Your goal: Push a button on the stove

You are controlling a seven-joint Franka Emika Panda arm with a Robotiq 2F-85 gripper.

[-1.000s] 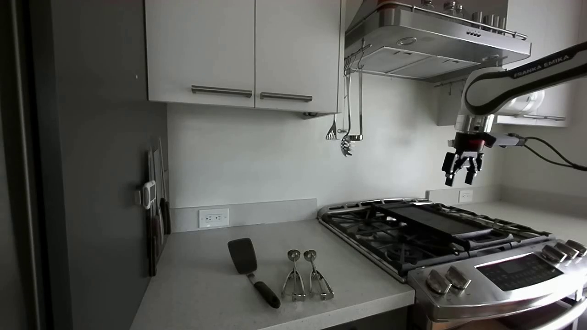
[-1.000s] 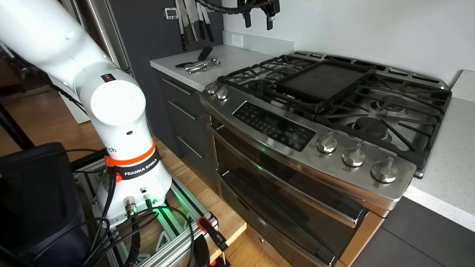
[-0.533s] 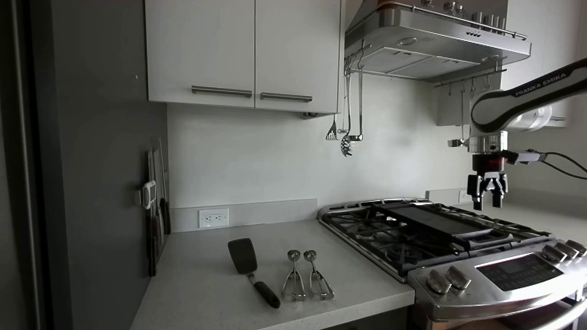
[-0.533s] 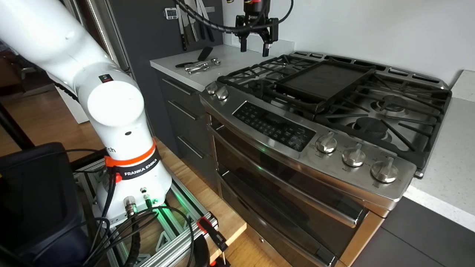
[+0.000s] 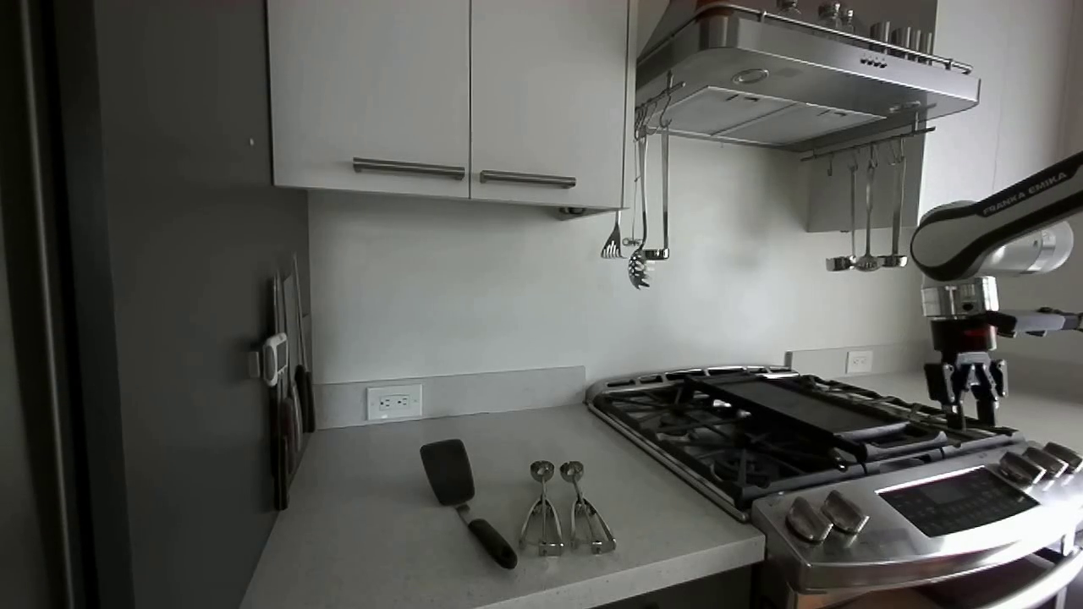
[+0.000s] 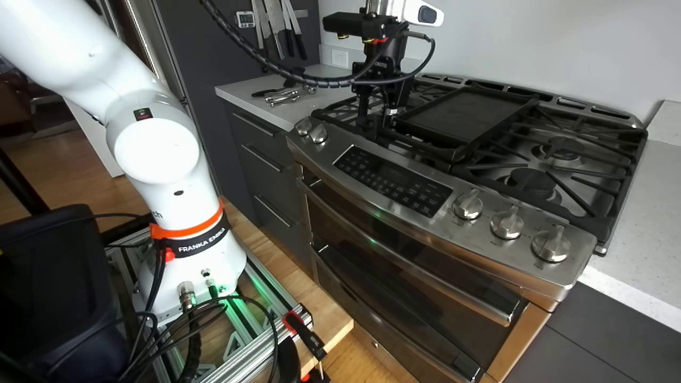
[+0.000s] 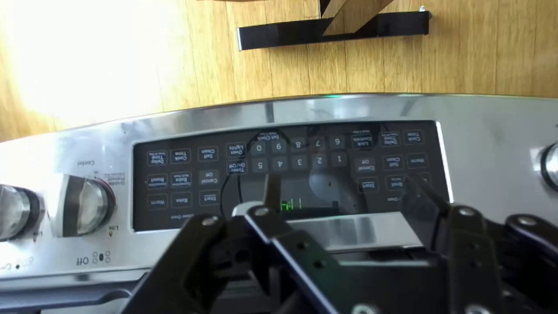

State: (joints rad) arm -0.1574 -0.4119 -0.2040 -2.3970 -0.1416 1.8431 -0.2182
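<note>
While the stove (image 6: 452, 234), panel (image 7: 301, 181) at its front, stands beside the counter (image 5: 372, 516), the tool (image 5: 971, 420) has dropped from well above to near that panel, jaws apart; the approach seems nearly over; aiming and pressing apparently remain.

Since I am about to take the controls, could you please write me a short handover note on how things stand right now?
Gripper: open, holding nothing, pointing down above the stove; I see no contact with the control panel.
Job's things: the dark control panel is set in the stove's steel front; its buttons appear upside down in the wrist view.
Done: gripper placed above the stove; no button press is visible.
Left: choose a button, as the task names none, then probably shift over it, press gently and lift away.
</note>
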